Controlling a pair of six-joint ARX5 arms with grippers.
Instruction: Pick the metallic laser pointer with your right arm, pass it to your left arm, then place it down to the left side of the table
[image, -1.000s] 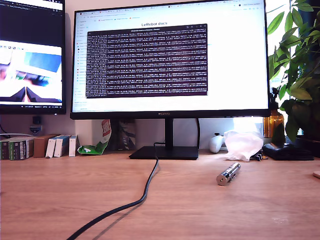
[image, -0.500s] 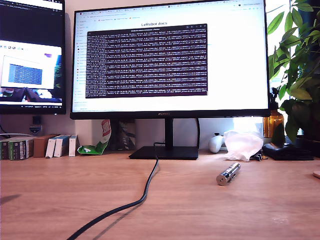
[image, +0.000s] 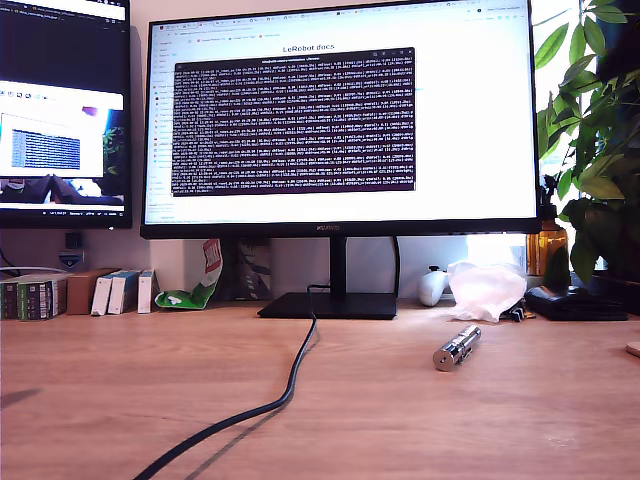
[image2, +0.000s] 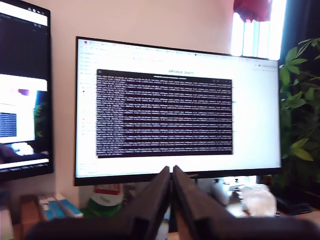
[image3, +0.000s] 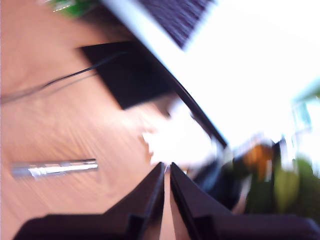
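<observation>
The slim ribbed silver metal laser pointer (image: 456, 347) is seen lying untouched right of centre in the exterior view on the light-brown wood-grain table (image: 120, 390), while my first gripper (image2: 171, 172) and my second gripper (image3: 166, 168) are both held pinched together on nothing.

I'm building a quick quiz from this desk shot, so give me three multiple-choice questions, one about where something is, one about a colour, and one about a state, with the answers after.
1. Where does the metallic laser pointer lie?
A. On the table, toward the exterior view's right
B. On the monitor stand
C. Between a gripper's fingers

2. What colour is the cable running across the table?
A. White
B. Black
C. Red

3. How do the jaws of my first gripper stand?
A. Wide apart
B. Clamped on the pointer
C. Closed, holding nothing

Answers: A, it rests flat on the wood, ahead of the white tissue; B, it shows dark against the wood; C, the fingertips meet with nothing between them.
</observation>
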